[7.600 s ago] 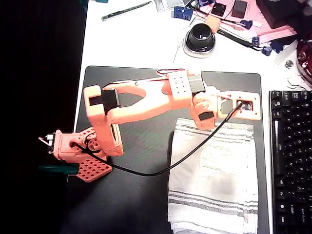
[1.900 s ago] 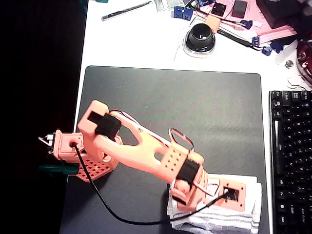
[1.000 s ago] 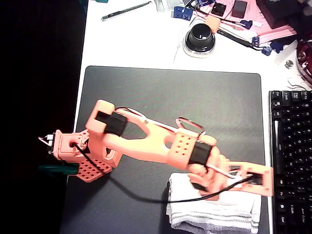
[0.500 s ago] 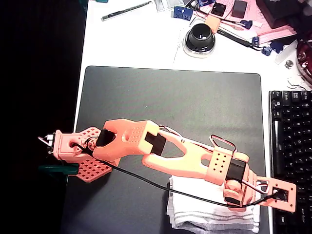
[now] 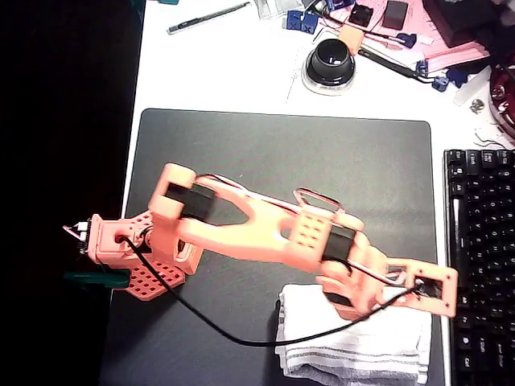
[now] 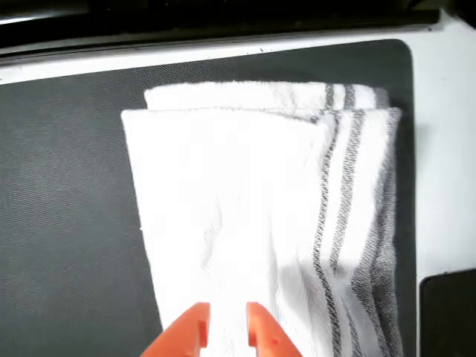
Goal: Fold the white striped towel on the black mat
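The white striped towel (image 5: 354,342) now lies folded at the near right corner of the black mat (image 5: 282,161); before it was spread open. My fingers (image 6: 224,327) hover over it, almost together and holding nothing. One more fold seems possible.

The overhead view looks straight down from high up, taking in most of the black mat (image 5: 282,161), the arm, and a keyboard (image 5: 481,265) at the right edge. The wrist view sits close above the towel (image 6: 253,216) (its fingertips at the bottom edge). Both views share towel and mat.
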Robot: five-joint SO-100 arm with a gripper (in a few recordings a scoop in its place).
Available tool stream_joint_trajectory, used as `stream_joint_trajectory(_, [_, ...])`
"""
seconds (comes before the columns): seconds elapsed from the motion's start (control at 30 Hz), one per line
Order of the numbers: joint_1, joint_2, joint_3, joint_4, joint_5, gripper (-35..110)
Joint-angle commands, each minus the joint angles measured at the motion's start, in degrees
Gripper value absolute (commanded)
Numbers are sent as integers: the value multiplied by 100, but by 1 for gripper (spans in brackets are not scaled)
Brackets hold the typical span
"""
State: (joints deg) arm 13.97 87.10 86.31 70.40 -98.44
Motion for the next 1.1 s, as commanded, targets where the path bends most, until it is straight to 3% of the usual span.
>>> stream_joint_trajectory(0.0, [-105, 1222, 659, -158, -35, 7])
stream_joint_trajectory(0.6, [-1248, 7251, 7488, -2540, 448, 0])
stream_joint_trajectory(0.93, [-1459, 9308, 9431, -2628, 826, 0])
stream_joint_trajectory(1.07, [-1459, 9598, 9457, -2153, 870, 1])
